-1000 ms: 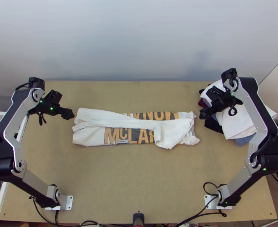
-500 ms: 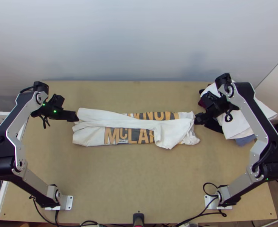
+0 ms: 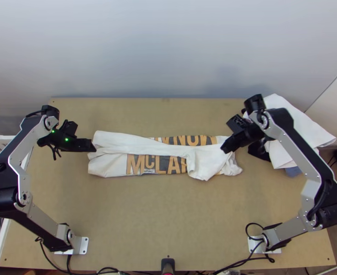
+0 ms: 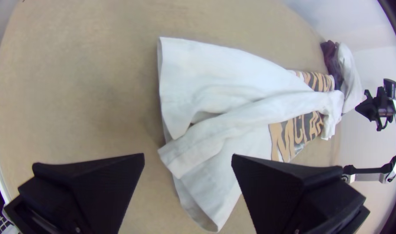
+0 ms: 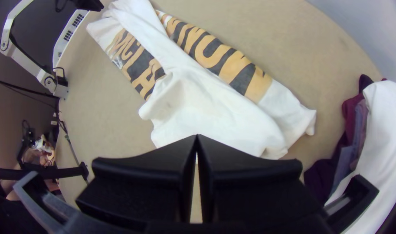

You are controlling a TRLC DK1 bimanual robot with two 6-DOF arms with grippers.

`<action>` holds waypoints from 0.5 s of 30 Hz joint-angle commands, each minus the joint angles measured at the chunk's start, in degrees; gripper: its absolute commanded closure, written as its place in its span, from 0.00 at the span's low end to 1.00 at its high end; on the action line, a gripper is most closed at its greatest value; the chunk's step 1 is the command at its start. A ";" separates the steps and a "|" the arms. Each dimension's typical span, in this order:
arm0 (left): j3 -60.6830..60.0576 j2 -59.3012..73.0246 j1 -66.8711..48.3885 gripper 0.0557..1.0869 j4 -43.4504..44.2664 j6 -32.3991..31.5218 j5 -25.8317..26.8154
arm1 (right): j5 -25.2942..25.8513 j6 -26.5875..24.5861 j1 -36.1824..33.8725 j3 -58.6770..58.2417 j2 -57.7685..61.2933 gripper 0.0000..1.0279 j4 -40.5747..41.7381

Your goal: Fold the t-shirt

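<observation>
1. Top view: the t-shirt (image 3: 168, 149) lies as a long, narrow folded band across the wooden table (image 3: 168, 211); white cloth, with orange and dark lettering showing on both sides of a lengthwise white flap.
2. Flap: runs from the t-shirt's left end, roughly along its middle; widens and rumples toward the right end, with a loose lobe hanging to the near edge.
3. Left gripper (image 3: 93, 147): at the t-shirt's left end, beside the cloth's edge; left wrist view gives its two fingers (image 4: 284, 186) spread well apart, bare table and part of the t-shirt seen between them; nothing pinched.
4. Right gripper (image 3: 223, 150): over the t-shirt's right end; right wrist view gives its fingertips pressed together, with no cloth seen between them; whether they touch the t-shirt, cannot tell.
5. Clothes pile (image 3: 315, 135): to the right of the t-shirt, partly under the right arm; white piece on top, maroon, dark and blue pieces below.
6. White basket (image 3: 0, 243): to the left of the t-shirt, at the table's side.
</observation>
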 commanded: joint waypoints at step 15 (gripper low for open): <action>-1.29 0.70 -0.92 0.05 1.67 -4.53 4.20 | -1.57 -0.80 0.57 -5.79 7.26 0.97 12.70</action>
